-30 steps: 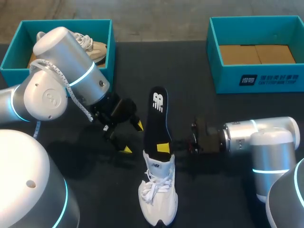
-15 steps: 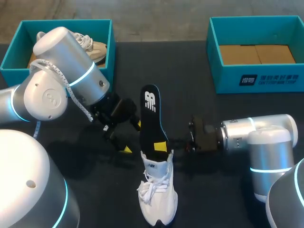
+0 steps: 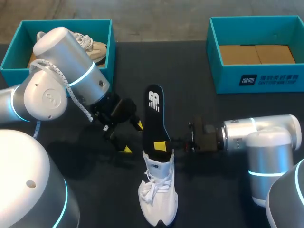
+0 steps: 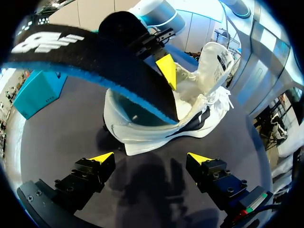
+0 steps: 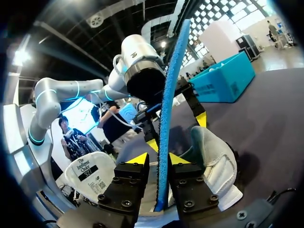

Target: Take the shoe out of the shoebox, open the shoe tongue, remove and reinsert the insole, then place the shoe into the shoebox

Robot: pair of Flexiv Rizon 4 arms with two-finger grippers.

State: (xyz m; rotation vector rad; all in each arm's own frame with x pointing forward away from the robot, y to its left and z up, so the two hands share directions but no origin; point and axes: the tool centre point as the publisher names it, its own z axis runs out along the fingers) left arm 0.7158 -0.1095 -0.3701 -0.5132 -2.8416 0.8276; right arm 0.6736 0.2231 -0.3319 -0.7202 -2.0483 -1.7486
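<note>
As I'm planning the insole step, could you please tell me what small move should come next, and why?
Probably the right claw should push the insole deeper: it is shut on it, and only the lower end sits inside the shoe.

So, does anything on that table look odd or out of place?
Only the black insole: it sticks up, half out of the white shoe, pinched between the right jaws. That looks like part of the job, not damage. Nothing seems spilled or broken.

even overhead light, soft shadows on the dark table (image 3: 199, 95).
</note>
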